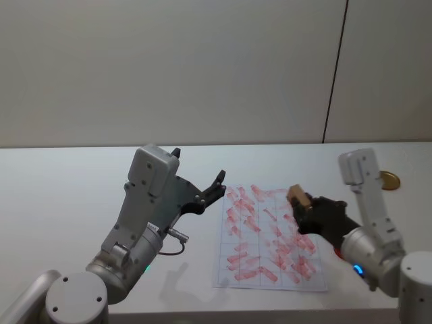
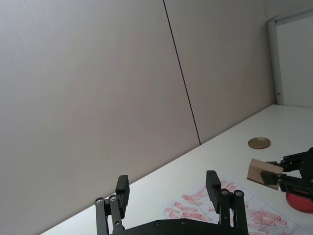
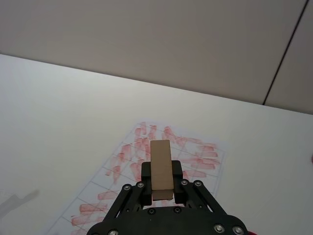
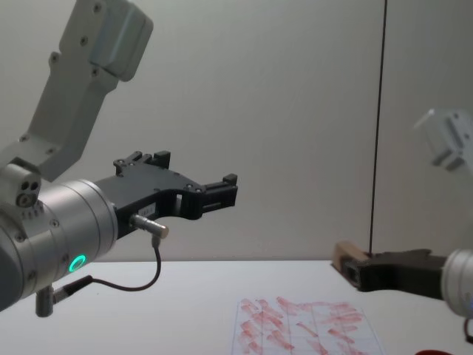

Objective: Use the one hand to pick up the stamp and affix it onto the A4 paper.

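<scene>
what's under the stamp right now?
The stamp, clamped in the right gripper, hangs in air over the right side of the A4 paper; red marks lie below. Its underside is hidden. Left gripper idles open, left of the sheet.

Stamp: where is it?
The stamp is on the robot's right in the head view, clamped in the right gripper, above the A4 paper near its right edge.

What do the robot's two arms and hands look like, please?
The left arm and right arm are white with silver cylindrical wrists. The left hand and right hand are black, two-fingered, with screws. A green ring light and a looping black cable sit at the left wrist.
</scene>
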{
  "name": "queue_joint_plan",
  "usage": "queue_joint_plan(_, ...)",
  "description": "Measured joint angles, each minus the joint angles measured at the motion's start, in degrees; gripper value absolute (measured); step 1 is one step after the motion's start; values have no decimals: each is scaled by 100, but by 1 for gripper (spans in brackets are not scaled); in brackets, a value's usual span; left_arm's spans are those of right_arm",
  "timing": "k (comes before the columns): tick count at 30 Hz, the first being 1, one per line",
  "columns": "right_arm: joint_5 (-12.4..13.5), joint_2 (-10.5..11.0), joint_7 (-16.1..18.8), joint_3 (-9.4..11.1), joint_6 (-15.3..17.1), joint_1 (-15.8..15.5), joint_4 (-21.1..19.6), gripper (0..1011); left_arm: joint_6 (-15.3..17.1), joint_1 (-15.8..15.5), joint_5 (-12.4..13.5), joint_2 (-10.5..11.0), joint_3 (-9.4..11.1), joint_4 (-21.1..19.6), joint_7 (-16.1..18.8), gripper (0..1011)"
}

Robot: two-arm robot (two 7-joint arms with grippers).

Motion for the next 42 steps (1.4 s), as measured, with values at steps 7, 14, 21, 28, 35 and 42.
queue_joint_plan(7, -186, -129, 73, -169, 50, 14, 8, 220, 0, 0, 0, 0, 0, 0, 0, 993)
queue_joint_plan(14, -396, -265, 57, -306, 142, 79, 229, 220, 0, 0, 0, 0, 0, 0, 0, 993)
queue_joint_plan(21, -601, -418, -39, -423, 163, 208, 641, 220, 0, 0, 0, 0, 0, 0, 0, 993)
queue_joint_plan(28, -708, -572, -122, -505, 77, 375, 1121, 220, 0, 0, 0, 0, 0, 0, 0, 993)
queue_joint_plan(35, -720, -707, -157, -542, -61, 550, 1594, 220, 0, 0, 0, 0, 0, 0, 0, 993)
queue_joint_plan(42, -687, -811, -154, -553, -175, 709, 2027, 220, 0, 0, 0, 0, 0, 0, 0, 993)
